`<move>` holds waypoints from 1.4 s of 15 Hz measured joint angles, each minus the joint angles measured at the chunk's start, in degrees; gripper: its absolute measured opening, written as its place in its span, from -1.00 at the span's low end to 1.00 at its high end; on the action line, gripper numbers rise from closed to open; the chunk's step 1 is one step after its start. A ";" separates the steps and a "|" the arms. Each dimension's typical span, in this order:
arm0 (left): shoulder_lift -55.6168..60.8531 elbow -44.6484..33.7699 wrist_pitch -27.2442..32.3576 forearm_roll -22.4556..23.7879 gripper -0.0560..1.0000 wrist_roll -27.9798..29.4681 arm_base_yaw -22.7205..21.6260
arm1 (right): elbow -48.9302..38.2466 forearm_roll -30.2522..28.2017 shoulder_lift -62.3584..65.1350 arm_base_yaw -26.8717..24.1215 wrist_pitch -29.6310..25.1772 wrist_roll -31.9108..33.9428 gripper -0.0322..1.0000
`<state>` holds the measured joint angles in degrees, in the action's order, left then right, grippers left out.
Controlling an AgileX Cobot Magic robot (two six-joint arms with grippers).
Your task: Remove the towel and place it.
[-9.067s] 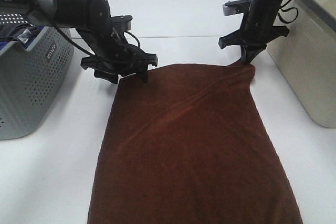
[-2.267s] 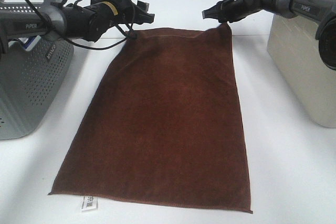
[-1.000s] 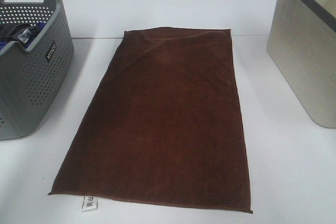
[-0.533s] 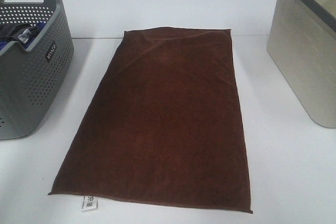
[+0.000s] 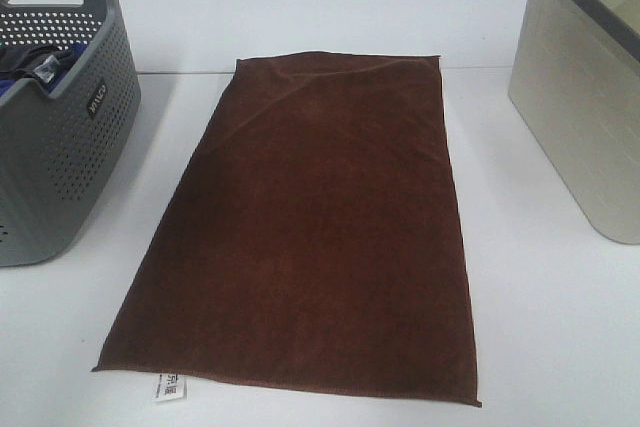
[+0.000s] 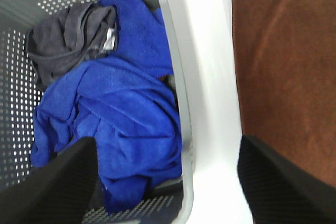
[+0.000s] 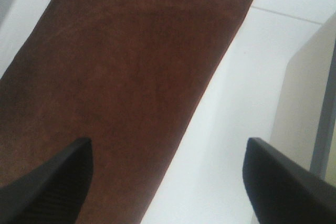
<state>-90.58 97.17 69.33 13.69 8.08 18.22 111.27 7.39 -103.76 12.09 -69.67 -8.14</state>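
Observation:
The towel (image 5: 310, 227) lies spread flat on the white table, dark reddish-brown, with a small white tag (image 5: 168, 385) at its near left corner. Neither arm shows in the exterior high view. In the left wrist view my left gripper (image 6: 168, 182) is open and empty, high over the grey basket's rim, with the towel (image 6: 289, 66) off to one side. My right gripper (image 7: 168, 182) is also open and empty in the right wrist view, hanging well above the towel (image 7: 115, 77) near its long edge.
A grey perforated basket (image 5: 70, 137) stands left of the towel; it holds a blue cloth (image 6: 115, 114) and a dark grey cloth (image 6: 68, 45). A beige bin (image 5: 590, 107) stands at the right, and its wall (image 7: 304, 103) shows beside the right gripper.
The dark gripper tips at the top edge of the exterior view earlier have left it. The towel has not moved.

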 joint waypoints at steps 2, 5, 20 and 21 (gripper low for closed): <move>7.73 -9.00 0.06 0.23 0.45 0.34 0.00 | -8.82 0.00 5.27 0.00 0.06 0.00 0.51; 20.68 -22.75 0.11 0.29 0.45 2.52 0.00 | -23.43 0.11 13.12 0.00 -0.06 0.00 0.51; 78.44 -63.60 -0.97 -15.07 0.45 -8.88 0.00 | -74.54 0.23 59.13 0.00 2.58 0.00 0.51; 78.50 -65.15 -1.72 -16.44 0.45 -10.26 0.00 | -75.80 0.00 63.31 0.00 3.61 0.00 0.51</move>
<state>-12.09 32.03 67.61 -2.75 -2.18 18.22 35.47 7.39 -40.45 12.09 -66.06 -8.14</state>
